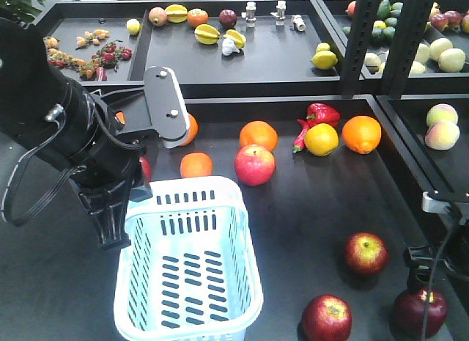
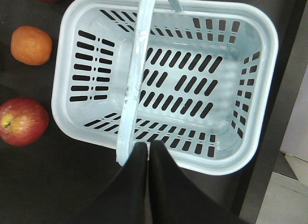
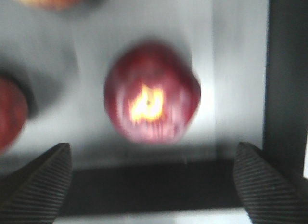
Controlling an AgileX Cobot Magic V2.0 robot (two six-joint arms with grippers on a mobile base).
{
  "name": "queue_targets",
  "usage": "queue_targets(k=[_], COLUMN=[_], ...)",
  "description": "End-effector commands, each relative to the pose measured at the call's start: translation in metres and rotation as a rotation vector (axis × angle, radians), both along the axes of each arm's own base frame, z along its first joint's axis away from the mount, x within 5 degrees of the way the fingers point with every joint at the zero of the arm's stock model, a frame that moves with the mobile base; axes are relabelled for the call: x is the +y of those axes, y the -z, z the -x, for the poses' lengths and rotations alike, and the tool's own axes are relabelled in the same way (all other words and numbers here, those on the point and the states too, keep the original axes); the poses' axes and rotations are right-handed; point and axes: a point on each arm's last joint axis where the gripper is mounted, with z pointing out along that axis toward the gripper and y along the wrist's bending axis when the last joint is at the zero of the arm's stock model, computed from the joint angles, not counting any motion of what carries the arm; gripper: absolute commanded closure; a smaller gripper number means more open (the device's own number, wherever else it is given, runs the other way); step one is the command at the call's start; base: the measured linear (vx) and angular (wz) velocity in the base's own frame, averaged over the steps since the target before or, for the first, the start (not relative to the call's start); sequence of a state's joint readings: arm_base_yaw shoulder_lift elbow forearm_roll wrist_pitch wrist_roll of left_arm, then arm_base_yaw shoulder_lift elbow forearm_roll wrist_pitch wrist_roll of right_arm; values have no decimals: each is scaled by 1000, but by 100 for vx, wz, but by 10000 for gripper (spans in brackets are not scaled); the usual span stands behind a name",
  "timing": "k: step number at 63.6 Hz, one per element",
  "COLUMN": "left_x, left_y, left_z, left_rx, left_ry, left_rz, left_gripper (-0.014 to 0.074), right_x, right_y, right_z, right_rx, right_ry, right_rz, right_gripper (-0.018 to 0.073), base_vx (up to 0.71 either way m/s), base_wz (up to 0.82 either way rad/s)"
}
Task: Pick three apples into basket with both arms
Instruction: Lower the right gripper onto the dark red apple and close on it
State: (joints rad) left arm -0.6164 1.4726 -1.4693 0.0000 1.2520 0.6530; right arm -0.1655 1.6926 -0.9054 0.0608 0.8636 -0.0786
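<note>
Black tabletop (image 1: pixel 315 209): right claw (image 3: pixel 153 159) gapes above maroon apple (image 3: pixel 151 91), left claw (image 2: pixel 148 149) closed at basket (image 2: pixel 270 74).

- I think I am in a test room set up like a fruit shop.
- Long black trays (image 1: pixel 271 59) hold fruit (image 1: pixel 258 135).
- A metal post (image 1: pixel 364 40) stands far right.

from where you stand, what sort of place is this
Likely a lab mock-up of a produce stall: black display trays, apples and oranges loose on the counter, and a slotted plastic basket.
</note>
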Motion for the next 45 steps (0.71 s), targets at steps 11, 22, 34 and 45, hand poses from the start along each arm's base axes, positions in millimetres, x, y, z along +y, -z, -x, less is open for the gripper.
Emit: queue_targets(k=[11,22,34,45], left_x=[4,4,4,4], left_y=[-17,-17,-17,-17], left_z=[7,7,7,7], left_rx=[-48,-48,-48,-48], left_ry=[-9,-9,-9,-9], left_rz=[41,41,41,41], left_gripper=[603,603,603,603], right_x=[-3,2,7,6], right_y=[2,12,27,40], right_z=[-12,-17,-23,-24], right_rx=[-41,-37,-10,23], right_ry=[-11,-36,-40,-39], right_rz=[13,14,8,8], right_gripper=[-101,-99,-96,-93], base_vx=[0,0,0,0], base_wz=[0,0,0,0])
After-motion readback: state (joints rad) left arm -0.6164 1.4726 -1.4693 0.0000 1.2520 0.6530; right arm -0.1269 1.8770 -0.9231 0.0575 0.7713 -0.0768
